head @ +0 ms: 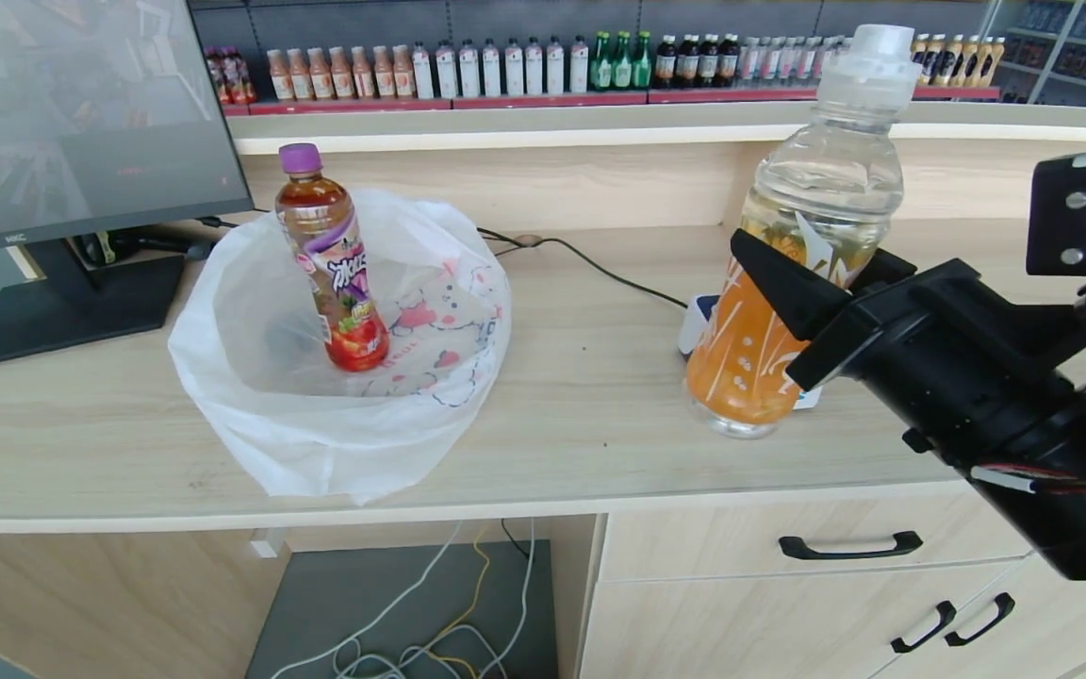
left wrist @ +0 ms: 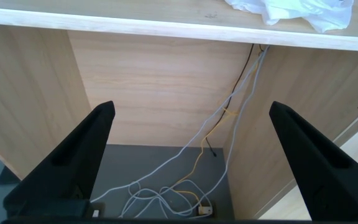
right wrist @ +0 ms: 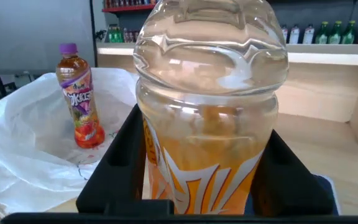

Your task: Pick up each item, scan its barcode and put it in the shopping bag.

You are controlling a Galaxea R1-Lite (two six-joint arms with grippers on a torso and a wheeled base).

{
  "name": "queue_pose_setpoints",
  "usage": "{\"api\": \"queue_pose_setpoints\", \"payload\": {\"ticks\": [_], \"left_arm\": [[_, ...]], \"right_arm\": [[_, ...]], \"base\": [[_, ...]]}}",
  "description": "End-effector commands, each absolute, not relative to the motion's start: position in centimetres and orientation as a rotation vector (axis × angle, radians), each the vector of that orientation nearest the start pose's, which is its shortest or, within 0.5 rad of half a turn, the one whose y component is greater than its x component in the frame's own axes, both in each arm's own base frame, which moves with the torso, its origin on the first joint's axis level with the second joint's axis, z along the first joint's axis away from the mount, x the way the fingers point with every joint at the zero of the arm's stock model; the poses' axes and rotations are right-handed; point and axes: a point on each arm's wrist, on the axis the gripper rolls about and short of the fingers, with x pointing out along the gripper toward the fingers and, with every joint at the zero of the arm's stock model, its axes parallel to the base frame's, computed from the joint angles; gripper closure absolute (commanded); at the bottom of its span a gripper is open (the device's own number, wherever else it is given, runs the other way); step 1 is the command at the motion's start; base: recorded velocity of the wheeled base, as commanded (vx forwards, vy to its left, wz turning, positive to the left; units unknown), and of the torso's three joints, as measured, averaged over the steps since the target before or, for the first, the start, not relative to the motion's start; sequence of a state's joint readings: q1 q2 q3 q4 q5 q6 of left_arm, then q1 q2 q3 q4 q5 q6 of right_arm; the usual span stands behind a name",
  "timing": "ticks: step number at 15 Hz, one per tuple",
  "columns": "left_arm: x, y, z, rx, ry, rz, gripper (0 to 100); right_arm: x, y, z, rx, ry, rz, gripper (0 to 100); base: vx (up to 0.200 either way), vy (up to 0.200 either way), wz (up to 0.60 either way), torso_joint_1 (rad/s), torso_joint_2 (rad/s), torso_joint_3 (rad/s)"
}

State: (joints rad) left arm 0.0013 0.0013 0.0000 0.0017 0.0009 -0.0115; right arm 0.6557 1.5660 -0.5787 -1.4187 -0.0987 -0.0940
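1. Far left: dark flat monitor on a black stand (head: 81,113), standing on the pale wood-grain counter (head: 581,405).
2. Done so far: one purple-capped tea bottle with a red-and-purple label (head: 331,273) standing upright inside the white thin plastic shopping bag (head: 251,424), bag mouth open and slumped on the counter. Counted as one item bagged.
3. Left gripper (left wrist: 194,162): parked low in front of the counter, jaws wide apart, holding nothing, facing the loose white and yellow cables (left wrist: 185,186) in the kneehole.
4. In hand: large clear bottle with an orange label and a white cap (head: 807,236), upright, right of the bag and well apart from it. Right gripper (right wrist: 201,180) clamped across its middle, one finger on each side. Cannot tell whether the base is touching the counter or just off it.
5. Small white-and-blue box (head: 699,321) just behind that bottle, probably the scanner. Judged as left to do: scan, then carry across into the bag. No other loose items on the counter.
6. Room: thin black cable (head: 590,264) across the counter, raised wooden ledge behind, shop shelf of bottled drinks (head: 524,66) beyond, drawers with black handles (head: 849,545) below right.
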Motion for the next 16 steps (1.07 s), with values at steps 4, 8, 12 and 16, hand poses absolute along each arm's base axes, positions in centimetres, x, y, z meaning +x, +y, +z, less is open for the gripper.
{"api": "queue_pose_setpoints", "payload": {"ticks": [4, 8, 12, 16], "left_arm": [[-2.3, 0.0, 7.5, -0.011, 0.003, 0.003, 0], [-2.3, 0.0, 7.5, -0.011, 0.003, 0.003, 0], [-2.3, 0.0, 7.5, -0.014, 0.003, 0.003, 0], [-2.3, 0.0, 7.5, -0.011, 0.003, 0.003, 0]], "right_arm": [[20.4, 13.6, 24.0, 0.057, -0.438, 0.469, 100], [20.0, 13.3, 23.8, 0.055, -0.431, 0.467, 100], [19.9, 13.1, 24.1, 0.061, -0.445, 0.463, 100], [20.0, 13.2, 24.1, 0.062, -0.446, 0.465, 100]], "base": [[0.0, 0.2, 0.0, -0.006, 0.0, 0.001], [0.0, 0.2, 0.0, 0.002, 0.0, 0.002], [0.0, 0.2, 0.0, 0.005, 0.0, 0.001], [0.0, 0.2, 0.0, 0.001, 0.01, 0.005]]}}
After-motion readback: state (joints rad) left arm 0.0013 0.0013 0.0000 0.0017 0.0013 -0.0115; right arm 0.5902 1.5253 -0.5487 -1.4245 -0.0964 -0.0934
